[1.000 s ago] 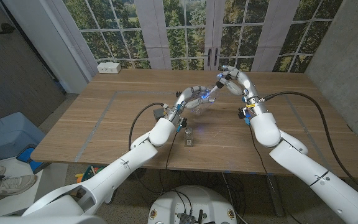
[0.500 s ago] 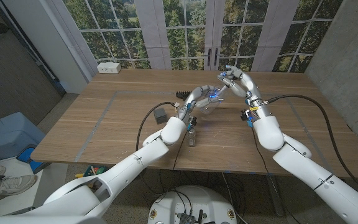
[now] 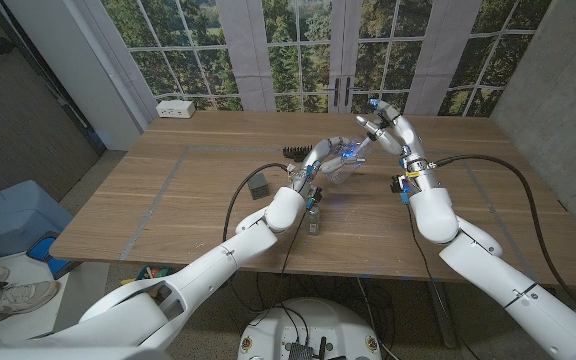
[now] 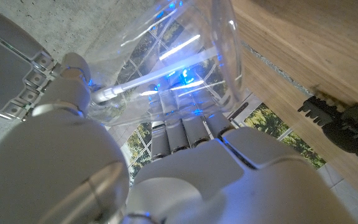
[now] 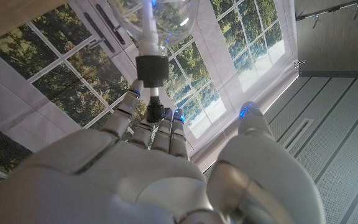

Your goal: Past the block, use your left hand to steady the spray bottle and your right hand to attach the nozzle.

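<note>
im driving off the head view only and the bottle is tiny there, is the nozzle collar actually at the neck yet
Observer: The right wrist view shows the black nozzle collar sitting at the clear spray bottle neck, with the dip tube running inside the bottle.
Operator: is my right hand on the nozzle
Observer: The right hand has its fingertips at the small black part just beyond the collar; the contact itself is hard to tell.
Operator: left hand got the bottle
Observer: In the left wrist view the left hand wraps the bottle's clear body, fingers against its wall.
</note>
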Robot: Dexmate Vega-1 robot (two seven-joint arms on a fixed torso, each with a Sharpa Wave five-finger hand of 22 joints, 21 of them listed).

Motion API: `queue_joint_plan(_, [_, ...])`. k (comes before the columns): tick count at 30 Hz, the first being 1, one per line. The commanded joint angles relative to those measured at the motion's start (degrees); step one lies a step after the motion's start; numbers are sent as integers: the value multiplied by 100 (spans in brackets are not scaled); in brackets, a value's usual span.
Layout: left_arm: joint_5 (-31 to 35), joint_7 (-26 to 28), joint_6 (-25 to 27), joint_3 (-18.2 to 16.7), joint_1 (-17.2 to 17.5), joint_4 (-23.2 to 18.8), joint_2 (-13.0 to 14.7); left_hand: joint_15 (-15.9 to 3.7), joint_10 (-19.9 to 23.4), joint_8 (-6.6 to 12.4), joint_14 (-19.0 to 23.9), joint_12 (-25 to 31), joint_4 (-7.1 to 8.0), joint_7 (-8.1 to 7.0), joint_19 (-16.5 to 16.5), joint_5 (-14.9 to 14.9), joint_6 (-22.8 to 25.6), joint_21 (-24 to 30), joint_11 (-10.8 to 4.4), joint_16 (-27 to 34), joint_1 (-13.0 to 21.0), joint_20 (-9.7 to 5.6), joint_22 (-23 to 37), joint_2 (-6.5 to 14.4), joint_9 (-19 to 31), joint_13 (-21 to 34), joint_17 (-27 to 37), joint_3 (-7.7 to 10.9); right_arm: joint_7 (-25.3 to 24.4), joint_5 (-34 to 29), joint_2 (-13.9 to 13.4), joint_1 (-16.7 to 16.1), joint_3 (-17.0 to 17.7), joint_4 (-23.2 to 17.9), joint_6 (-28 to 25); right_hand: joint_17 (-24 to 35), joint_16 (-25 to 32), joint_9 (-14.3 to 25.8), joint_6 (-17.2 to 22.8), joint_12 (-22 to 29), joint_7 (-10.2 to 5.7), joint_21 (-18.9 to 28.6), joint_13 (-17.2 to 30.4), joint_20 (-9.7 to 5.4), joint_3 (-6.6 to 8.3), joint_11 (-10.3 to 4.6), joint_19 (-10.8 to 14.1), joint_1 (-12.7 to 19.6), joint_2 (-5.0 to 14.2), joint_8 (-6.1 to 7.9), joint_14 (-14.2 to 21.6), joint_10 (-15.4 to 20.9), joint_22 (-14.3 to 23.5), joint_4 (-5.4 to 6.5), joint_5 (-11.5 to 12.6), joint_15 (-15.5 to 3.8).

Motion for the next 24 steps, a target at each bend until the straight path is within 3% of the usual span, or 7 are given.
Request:
queue_joint_plan(1, [-106,-14,-62,-65,110,-192,112,-886,1461,759,91,-23,1007,-727,-15,48,779,42,-1192,8,544,-129,13,1549,35,5,6,1069,-425,-22,227,-90,156,13,-183,24,-14,-45,390,16,82,-25,6,36,2,57,-30,-100,36,170,-22,-39,22,-30,-45,56])
queue_joint_plan(10, [-418,-181,27,-197,202,-367,152,-882,1474,782,117,-26,1006,-725,-22,61,770,65,-1214,1,546,-128,10,1545,55,21,-5,1074,-336,131,83,-146,273,207,300,20,-13,-32,1604,113,100,-49,-45,29,2,63,-13,-206,124,635,11,58,18,-59,-123,28])
queue_joint_plan(13, [-489,-235,102,-222,214,-416,167,-885,1473,793,126,-28,1007,-721,-23,65,769,74,-1208,-2,547,-125,9,1547,65,29,-8,1076,-392,117,113,-190,292,227,452,15,-25,0,1654,111,87,-54,-52,26,37,44,-12,-132,141,677,-9,55,17,-111,-118,-12])
queue_joint_plan(15, [-492,-250,138,-223,215,-439,180,-886,1478,801,130,-26,1007,-726,-23,68,773,80,-1201,-4,548,-127,8,1546,70,35,-10,1077,-234,248,55,-223,325,164,455,-27,-81,93,1328,47,15,-75,-82,-9,292,32,-22,416,235,629,-84,-113,11,-329,-23,-24])
queue_joint_plan(18, [-503,-287,171,-214,207,-453,185,-880,1481,805,133,-25,1010,-729,-28,69,771,86,-1205,-8,544,-124,7,1543,73,43,-13,1076,-87,342,5,-248,352,105,456,-61,-163,163,708,-7,-37,-123,-110,-25,414,54,-99,748,194,433,-241,-407,9,-307,46,1])
queue_joint_plan(20, [-514,-289,171,-213,205,-448,175,-880,1475,814,133,-37,1012,-722,-28,72,782,93,-1209,-13,543,-122,7,1542,74,35,-16,1078,-125,309,39,-239,339,163,609,-67,-197,177,575,-25,7,-150,-116,-32,435,74,-158,808,189,388,-318,-528,9,-297,60,47])
queue_joint_plan(24, [-515,-288,196,-212,211,-468,180,-872,1468,818,131,-45,1017,-727,-35,74,768,101,-1215,-21,537,-126,5,1539,80,39,-21,1078,-195,140,78,-266,331,114,580,-89,-203,266,956,41,-13,-163,-112,-109,599,3,-156,1221,243,627,-320,-502,8,-351,111,-52])
